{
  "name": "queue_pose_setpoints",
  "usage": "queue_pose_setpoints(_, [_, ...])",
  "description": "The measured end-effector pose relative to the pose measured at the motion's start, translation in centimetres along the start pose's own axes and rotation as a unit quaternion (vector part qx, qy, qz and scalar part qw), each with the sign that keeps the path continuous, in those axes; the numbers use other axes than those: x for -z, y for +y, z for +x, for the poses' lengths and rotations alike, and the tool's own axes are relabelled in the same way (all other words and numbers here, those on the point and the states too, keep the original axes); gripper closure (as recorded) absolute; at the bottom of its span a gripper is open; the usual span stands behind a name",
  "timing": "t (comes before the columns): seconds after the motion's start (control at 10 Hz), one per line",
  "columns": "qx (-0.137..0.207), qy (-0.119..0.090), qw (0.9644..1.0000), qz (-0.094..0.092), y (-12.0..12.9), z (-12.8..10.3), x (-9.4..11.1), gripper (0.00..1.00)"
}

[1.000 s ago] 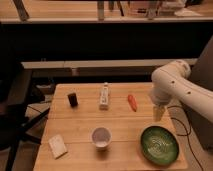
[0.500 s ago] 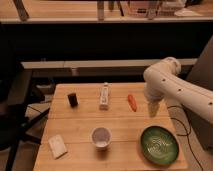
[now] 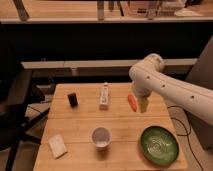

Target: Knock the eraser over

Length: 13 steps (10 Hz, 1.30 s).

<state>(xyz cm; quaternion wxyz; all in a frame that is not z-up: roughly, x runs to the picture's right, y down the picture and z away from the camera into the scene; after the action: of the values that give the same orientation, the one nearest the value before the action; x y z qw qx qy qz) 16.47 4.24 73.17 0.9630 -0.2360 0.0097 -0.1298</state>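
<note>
The eraser [image 3: 73, 99] is a small black block standing upright at the back left of the wooden table [image 3: 80, 125]. My gripper [image 3: 143, 106] hangs from the white arm over the table's right side, just right of an orange carrot-like object [image 3: 132, 102]. It is far to the right of the eraser, with the long white tube [image 3: 104, 95] between them.
A white cup [image 3: 101, 137] stands at the front middle. A flat pale pad [image 3: 57, 146] lies at the front left. A green bowl [image 3: 159, 144] sits at the front right. A dark chair [image 3: 15, 110] stands left of the table.
The arm and gripper have moved left, from above the table near its right edge to just beside the orange object. The objects on the table have not moved.
</note>
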Motion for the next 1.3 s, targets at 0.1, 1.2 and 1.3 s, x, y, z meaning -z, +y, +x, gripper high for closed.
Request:
queue_pose_setpoints(0.1, [0.010,0.001,0.9999,0.000,-0.4,-0.9,-0.1,0.20])
queue_pose_setpoints(1.2, [0.134,-0.005,0.9909,0.012,-5.1,-10.9,-1.8,0.20])
queue_pose_setpoints(1.3, [0.140,-0.008,0.9900,0.012,-5.4,-11.7,-2.1,0.20])
